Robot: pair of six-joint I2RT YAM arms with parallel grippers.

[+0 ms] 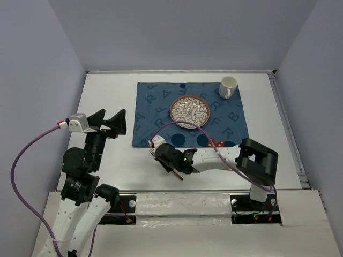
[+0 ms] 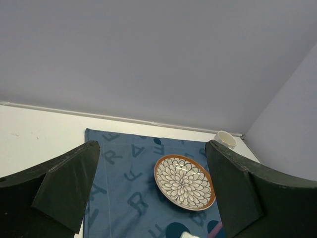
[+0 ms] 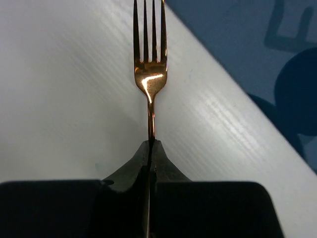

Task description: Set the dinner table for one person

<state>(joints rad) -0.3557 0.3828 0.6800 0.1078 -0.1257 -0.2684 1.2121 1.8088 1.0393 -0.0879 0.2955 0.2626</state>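
The white dinner table [image 1: 107,101] carries a dark blue lettered placemat [image 1: 155,107]. On the mat sit a flower-patterned plate with a brown rim [image 1: 190,111] and, at its far right corner, a white mug [image 1: 228,87]. My right gripper [image 1: 161,156] is shut on a copper fork [image 3: 149,64], low over the bare table just off the mat's near left corner; the fork's handle end [image 1: 177,175] sticks out behind it. The tines point away from the wrist camera. My left gripper [image 1: 110,124] is open and empty, raised left of the mat. The left wrist view shows the plate [image 2: 184,181] and the mug [image 2: 226,139].
The placemat's edge [image 3: 237,59] runs diagonally to the right of the fork in the right wrist view. A purple cable [image 1: 179,124] arcs from the right wrist over the mat's near part. Grey walls enclose the table; a rail [image 1: 286,128] runs along its right edge.
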